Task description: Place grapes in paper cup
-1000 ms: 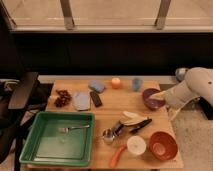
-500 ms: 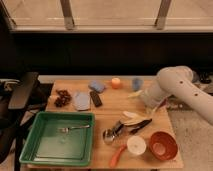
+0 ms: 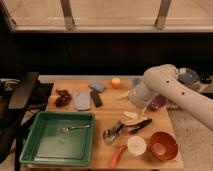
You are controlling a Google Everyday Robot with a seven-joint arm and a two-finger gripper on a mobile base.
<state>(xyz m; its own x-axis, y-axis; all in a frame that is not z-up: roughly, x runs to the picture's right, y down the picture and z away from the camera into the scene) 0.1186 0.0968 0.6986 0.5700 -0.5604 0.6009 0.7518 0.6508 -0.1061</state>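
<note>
While the white arm reaches in from the right, the gripper (image 3: 143, 106) hangs over the right-centre of the bench (image 3: 107, 112), just beside the purple bowl (image 3: 158, 102), with its fingers apart. The grapes (image 3: 62, 97) lie at the left rear of the bench, just beside a pale blue pad (image 3: 82, 100) and well apart from the gripper. The paper cup (image 3: 136, 145) stands upright near the front edge, between the orange-red bowl (image 3: 163, 145) and the green tray (image 3: 30, 145), which holds a fork (image 3: 75, 128).
</note>
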